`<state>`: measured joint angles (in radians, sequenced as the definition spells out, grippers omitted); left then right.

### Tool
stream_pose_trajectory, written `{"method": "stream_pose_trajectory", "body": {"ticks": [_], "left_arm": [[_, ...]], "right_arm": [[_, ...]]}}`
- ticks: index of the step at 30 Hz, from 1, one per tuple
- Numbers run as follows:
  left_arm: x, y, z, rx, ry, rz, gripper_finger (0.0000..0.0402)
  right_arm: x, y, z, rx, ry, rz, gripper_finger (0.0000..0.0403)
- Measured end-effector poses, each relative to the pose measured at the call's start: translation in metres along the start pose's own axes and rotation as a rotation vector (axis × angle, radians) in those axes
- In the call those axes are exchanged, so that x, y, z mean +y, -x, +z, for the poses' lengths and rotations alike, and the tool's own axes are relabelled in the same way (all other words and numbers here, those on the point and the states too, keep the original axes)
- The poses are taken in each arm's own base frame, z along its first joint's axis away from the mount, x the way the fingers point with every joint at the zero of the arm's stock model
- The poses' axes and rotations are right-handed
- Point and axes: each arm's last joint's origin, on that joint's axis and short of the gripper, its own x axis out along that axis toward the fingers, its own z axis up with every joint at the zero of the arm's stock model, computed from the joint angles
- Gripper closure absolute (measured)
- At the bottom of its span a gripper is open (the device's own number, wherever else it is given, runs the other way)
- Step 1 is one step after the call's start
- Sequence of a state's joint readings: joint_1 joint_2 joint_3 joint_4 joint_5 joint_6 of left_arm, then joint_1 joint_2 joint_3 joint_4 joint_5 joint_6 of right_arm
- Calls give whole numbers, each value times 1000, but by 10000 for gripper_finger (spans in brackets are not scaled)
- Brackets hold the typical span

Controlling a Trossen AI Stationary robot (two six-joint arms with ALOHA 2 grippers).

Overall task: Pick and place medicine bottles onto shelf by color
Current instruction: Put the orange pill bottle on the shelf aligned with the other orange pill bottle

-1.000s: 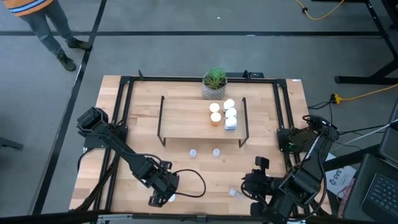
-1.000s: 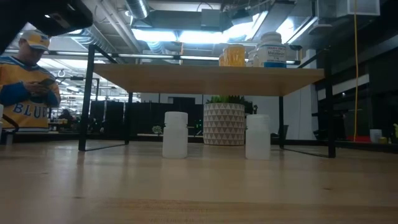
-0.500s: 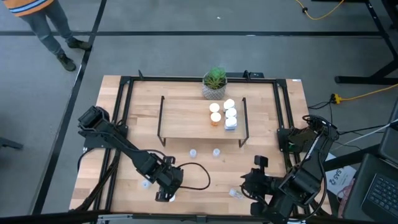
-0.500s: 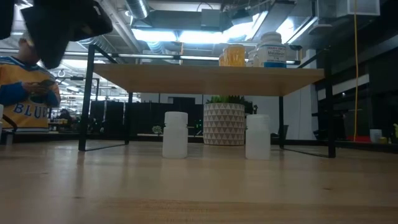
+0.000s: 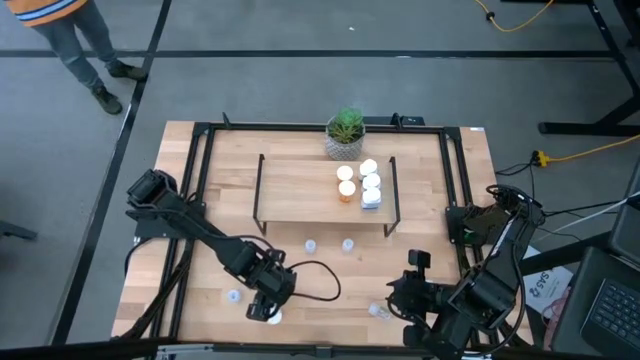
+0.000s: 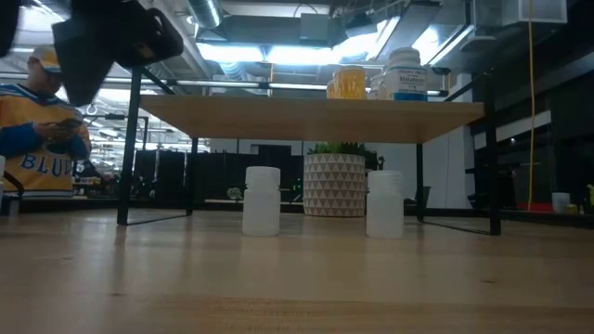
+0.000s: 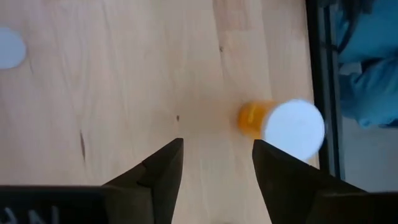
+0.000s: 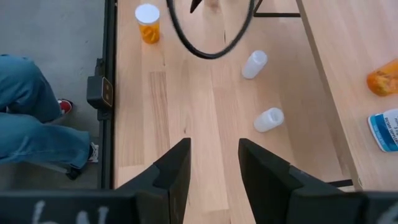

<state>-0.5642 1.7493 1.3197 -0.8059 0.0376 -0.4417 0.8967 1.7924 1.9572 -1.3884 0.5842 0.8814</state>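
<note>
1. The left tool [image 7: 214, 155] hangs over the front of the desk [image 5: 290, 285], fingers parted a moderate way and empty. An orange bottle [image 7: 280, 124] with a white cap stands just beyond and to one side of the gap, near the desk's edge. The tool seems lined up for an approach, not yet around the bottle.
2. The right tool [image 8: 214, 158] waits at the front right of the desk, fingers apart, holding nothing.
3. In the high view, the orange bottle [image 5: 271, 316] stands at the front edge beside the left tool [image 5: 262, 308]. A small pale one [image 5: 234, 295] sits near it.
4. The shelf [image 5: 300, 190] is a light wood board on black frames. Several bottles [image 5: 360, 183], white-capped and one orange, cluster at its right end, likely grouped by color, so the orange one probably belongs there.
5. Two clear bottles [image 5: 328, 245] stand on the desk just in front of the shelf; the low view shows them upright and frosted white. Another lies near the right tool [image 5: 380, 311].
6. A potted plant [image 5: 345, 133] sits behind the shelf, apart from the work.
</note>
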Motion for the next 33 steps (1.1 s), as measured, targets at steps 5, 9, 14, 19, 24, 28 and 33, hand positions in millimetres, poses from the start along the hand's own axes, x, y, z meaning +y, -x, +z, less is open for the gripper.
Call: {"method": "stream_pose_trajectory", "body": {"ticks": [5,9,14,19,24,28,33], "left_arm": [[-3,2,-2,-10,-26,44,196],[-4,2,-5,11,-26,60,186],[-3,2,-5,18,4,59,186],[-4,2,-4,3,8,53,186],[-3,2,-2,-11,12,48,186],[-4,2,0,-28,13,39,185],[-2,2,2,-42,35,34,187]], "right_arm": [[0,0,0,1,-2,1,266],[0,0,0,1,-4,1,266],[0,0,0,1,-5,1,266],[0,0,0,1,-5,1,266],[0,0,0,1,-5,1,266],[0,0,0,1,-8,2,266],[0,0,0,0,-8,3,266]]}}
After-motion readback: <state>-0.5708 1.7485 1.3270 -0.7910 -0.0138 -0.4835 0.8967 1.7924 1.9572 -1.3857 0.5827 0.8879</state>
